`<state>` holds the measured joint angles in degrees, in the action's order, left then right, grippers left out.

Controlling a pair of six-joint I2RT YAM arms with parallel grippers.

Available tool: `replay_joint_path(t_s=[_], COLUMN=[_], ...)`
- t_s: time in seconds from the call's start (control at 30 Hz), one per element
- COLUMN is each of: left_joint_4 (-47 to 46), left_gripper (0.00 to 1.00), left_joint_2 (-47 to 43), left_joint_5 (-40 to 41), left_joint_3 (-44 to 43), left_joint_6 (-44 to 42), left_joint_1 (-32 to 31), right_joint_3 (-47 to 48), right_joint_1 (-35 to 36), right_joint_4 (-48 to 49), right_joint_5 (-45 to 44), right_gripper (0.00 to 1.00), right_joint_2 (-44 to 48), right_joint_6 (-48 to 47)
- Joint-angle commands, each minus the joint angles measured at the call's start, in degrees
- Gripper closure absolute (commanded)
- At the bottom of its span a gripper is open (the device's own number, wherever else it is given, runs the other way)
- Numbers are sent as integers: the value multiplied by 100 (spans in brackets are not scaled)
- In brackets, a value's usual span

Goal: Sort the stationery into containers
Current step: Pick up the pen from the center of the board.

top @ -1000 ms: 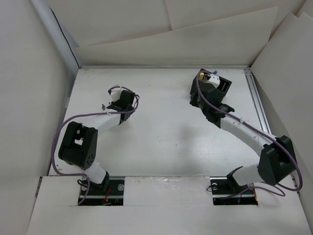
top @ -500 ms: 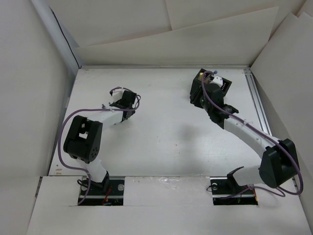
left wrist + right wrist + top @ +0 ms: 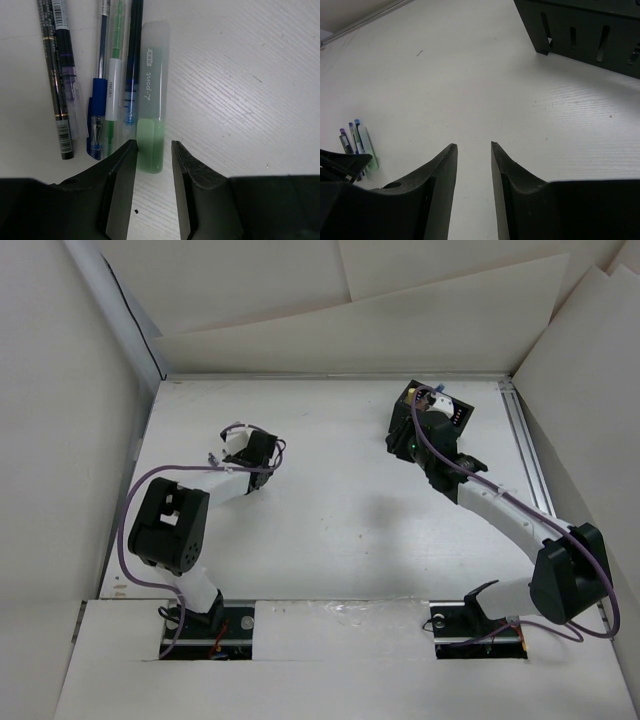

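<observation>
Several pens lie side by side on the white table in the left wrist view: a black pen [image 3: 55, 75], a blue pen [image 3: 100, 110], a dark blue pen [image 3: 132, 70] and a green highlighter [image 3: 152, 95] with a frosted cap. My left gripper [image 3: 154, 150] is open, its jaws low on either side of the highlighter's green end. In the top view it [image 3: 245, 447] covers the pens. My right gripper [image 3: 472, 150] is open and empty above bare table, beside the black container [image 3: 590, 25]. The container [image 3: 458, 412] sits at the far right, partly hidden by the right wrist.
The right wrist view shows the pens [image 3: 357, 145] far off at the left, with the left gripper's black fingers [image 3: 340, 162] by them. White walls [image 3: 90, 390] close in the table on the left, right and far sides. A rail [image 3: 528, 460] runs along the right edge.
The left gripper has moved slightly down over the pens and its elbow has swung in. The right wrist has barely moved beside the container.
</observation>
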<state>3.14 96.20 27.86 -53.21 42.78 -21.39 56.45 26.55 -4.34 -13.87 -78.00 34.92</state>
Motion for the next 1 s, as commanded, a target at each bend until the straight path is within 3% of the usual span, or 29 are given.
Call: replay_joint_path(t_s=[0.0, 0.7, 0.87, 0.97], left_joint_4=[-68, -172, -234, -305], left_gripper=[70, 68, 71, 78], left_joint_2=[-330, 188, 188, 188], left_joint_5=[124, -61, -166, -246], left_joint_3=[179, 56, 56, 127], left_joint_6=[107, 55, 2, 2], left_joint_1=[-6, -6, -6, -6], right_joint_3=[33, 33, 33, 33], right_joint_1=[-27, -27, -27, -27], right_joint_4=[337, 337, 337, 337], right_joint_5=[103, 104, 104, 104], right_gripper=[61, 60, 60, 56], right_joint_2=[162, 109, 109, 109], right_joint_6=[33, 33, 33, 33])
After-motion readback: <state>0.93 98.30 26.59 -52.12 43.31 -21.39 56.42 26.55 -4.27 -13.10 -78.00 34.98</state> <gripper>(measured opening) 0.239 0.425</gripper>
